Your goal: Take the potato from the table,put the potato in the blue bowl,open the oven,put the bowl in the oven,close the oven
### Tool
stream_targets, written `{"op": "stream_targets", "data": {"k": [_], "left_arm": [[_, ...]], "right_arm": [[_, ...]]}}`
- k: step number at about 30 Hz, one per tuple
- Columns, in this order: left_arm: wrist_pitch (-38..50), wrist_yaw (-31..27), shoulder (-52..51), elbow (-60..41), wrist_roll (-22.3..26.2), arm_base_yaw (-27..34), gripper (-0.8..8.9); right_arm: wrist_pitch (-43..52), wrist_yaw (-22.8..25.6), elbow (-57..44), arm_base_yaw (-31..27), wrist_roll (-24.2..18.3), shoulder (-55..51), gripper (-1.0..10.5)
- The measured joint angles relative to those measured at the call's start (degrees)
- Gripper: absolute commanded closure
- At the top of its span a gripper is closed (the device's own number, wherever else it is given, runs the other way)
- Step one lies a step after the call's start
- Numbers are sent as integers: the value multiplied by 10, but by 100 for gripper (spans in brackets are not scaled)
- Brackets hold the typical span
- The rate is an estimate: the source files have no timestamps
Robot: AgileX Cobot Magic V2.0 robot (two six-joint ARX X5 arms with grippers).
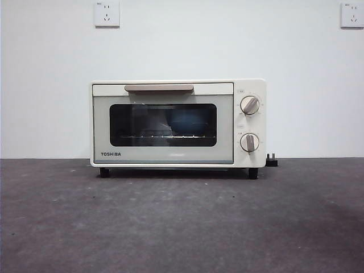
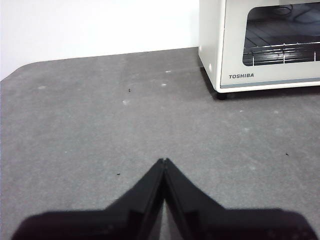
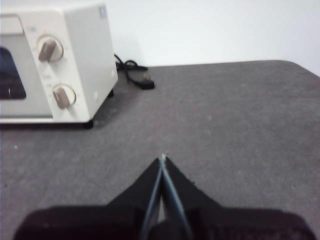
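Front view has the oven (image 1: 178, 123) at mid-frame on the dark grey counter (image 1: 182, 227), its door shut under the beige handle (image 1: 158, 87). Behind the dark glass, right of centre, I make out a blue shape resting on the rack, seemingly the blue bowl (image 1: 190, 122); the potato I cannot see. My left gripper (image 2: 164, 161) and right gripper (image 3: 162, 157) both hang over bare counter with jaws pressed together, gripping nothing. A black plug (image 3: 142, 80) lies beside the oven.

A plain white wall (image 1: 182, 51) rises behind the dark grey bench (image 1: 182, 227). Two white wall sockets (image 1: 107, 13) sit high up, lit evenly.
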Motion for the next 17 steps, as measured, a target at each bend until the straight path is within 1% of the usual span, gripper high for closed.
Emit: {"op": "stream_targets", "data": {"k": [4,9,17], "left_arm": [[0,0,4,0,0,0,818],[0,0,6,0,0,0,818],[0,0,7,0,-2,0,817]], "right_arm": [[-35,-1,0,0,-11,0,945],[-34,-1,0,0,-21,0,946],[-34,-1,0,0,-7,0,946]]}}
